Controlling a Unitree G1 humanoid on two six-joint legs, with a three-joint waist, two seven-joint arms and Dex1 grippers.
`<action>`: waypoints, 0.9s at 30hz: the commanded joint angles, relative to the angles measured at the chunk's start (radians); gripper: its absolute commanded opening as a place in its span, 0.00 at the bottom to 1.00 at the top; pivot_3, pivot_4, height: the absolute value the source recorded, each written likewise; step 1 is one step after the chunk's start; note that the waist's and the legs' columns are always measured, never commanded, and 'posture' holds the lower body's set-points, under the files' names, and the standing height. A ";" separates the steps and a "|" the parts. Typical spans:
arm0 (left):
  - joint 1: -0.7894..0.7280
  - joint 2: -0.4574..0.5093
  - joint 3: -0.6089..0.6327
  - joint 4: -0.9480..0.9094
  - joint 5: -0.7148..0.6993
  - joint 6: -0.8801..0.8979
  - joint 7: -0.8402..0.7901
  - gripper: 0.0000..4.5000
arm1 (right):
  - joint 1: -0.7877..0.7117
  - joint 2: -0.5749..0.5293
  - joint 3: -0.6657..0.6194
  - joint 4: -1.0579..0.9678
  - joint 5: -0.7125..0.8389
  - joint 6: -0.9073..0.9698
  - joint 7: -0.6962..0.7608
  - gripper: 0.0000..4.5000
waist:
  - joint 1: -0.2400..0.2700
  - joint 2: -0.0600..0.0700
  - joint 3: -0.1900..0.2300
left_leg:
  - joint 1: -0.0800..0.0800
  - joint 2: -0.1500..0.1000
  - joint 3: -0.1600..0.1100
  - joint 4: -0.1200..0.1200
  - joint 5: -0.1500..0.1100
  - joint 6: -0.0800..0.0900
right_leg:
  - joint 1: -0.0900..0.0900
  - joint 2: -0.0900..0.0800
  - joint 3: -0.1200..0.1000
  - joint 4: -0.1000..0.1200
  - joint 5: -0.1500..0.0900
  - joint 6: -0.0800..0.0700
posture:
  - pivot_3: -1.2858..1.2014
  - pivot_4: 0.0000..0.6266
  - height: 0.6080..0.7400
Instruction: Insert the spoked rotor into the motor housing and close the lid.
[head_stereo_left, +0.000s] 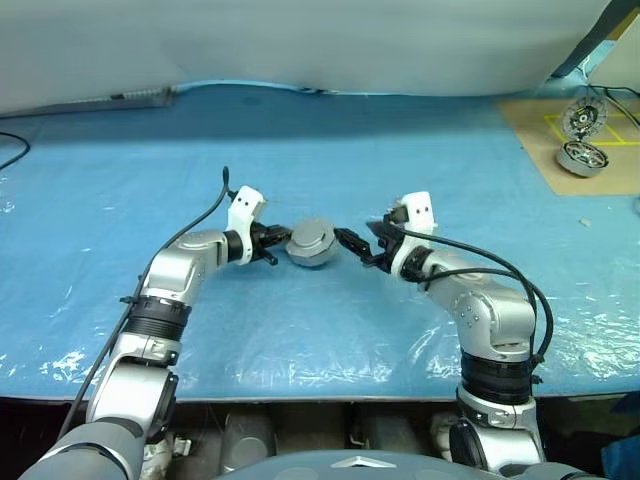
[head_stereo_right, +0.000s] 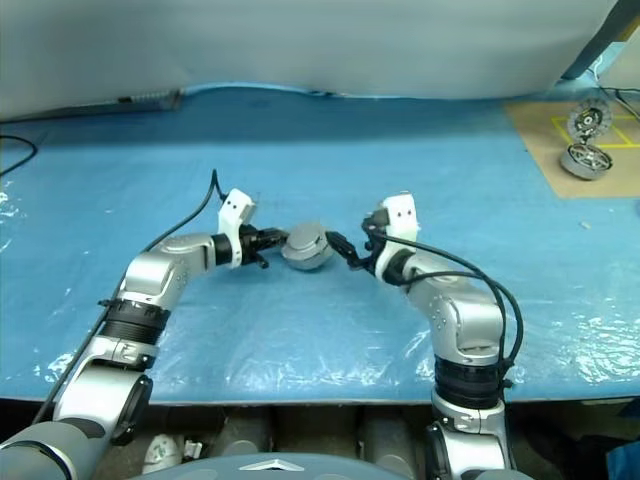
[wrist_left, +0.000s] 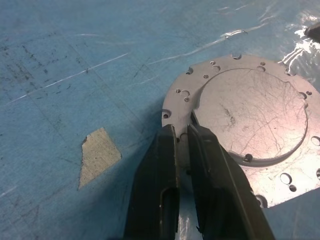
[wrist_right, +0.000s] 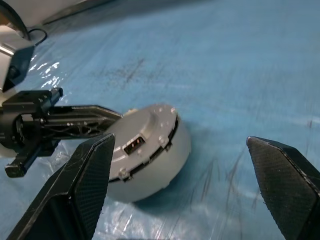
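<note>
The left tool (head_stereo_left: 272, 244) is clamped on the rim of the motor housing (head_stereo_left: 312, 243), its two black fingers (wrist_left: 172, 165) pinching the flat perforated flange. The housing is held near the middle of the table (head_stereo_left: 120, 170), at or just above the blue plastic sheet; contact with the sheet cannot be confirmed. In the left wrist view the housing presents a round, scratched silver face with small holes around its border. In the right wrist view it appears as a closed pale grey puck, tilted, with a dark seam running around its side.

The right tool (head_stereo_left: 352, 246) sits just to the right of the housing with its jaws spread wide and nothing between them. Its fingertips point left toward the housing but are apart from it; the right wrist view shows the left finger overlapping the housing, with clear space only between the housing and the right finger.

Two further round parts lie at the far right of the table on a brown cardboard mat (head_stereo_left: 540, 130) marked with yellow lines: a flat spoked disc (head_stereo_left: 584, 119) farther away, and a ring-shaped silver part (head_stereo_left: 582, 158) nearer. Their detail is too small to identify further.

A patch of torn sheet (wrist_left: 99, 154) exposes a pale surface beside the left tool.
</note>
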 joint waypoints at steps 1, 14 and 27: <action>0.018 -0.009 -0.041 0.029 0.021 0.014 -0.012 0.09 | -0.005 0.073 -0.043 -0.024 0.068 0.072 -0.061 0.99 | 0.000 0.000 0.000 | 0.000 0.000 0.000 0.000 0.000 0.000 | 0.000 0.000 0.000 0.000 0.000 0.000 | 0.52 0.24 1.00; 0.029 -0.009 -0.032 0.017 0.026 0.009 -0.011 0.09 | -0.097 0.271 -0.243 0.184 0.232 0.112 -0.194 0.99 | 0.001 0.001 0.000 | 0.000 -0.002 0.000 -0.001 0.000 0.000 | 0.000 -0.002 0.000 -0.001 0.001 0.001 | 0.52 0.24 1.00; 0.042 -0.007 -0.027 0.009 0.027 0.010 -0.005 0.09 | -0.089 0.315 -0.353 0.252 0.578 0.251 -0.353 0.10 | -0.002 0.001 0.000 | 0.001 -0.002 0.000 -0.001 0.000 0.000 | 0.001 -0.002 0.000 0.000 0.001 0.002 | 0.52 0.24 1.00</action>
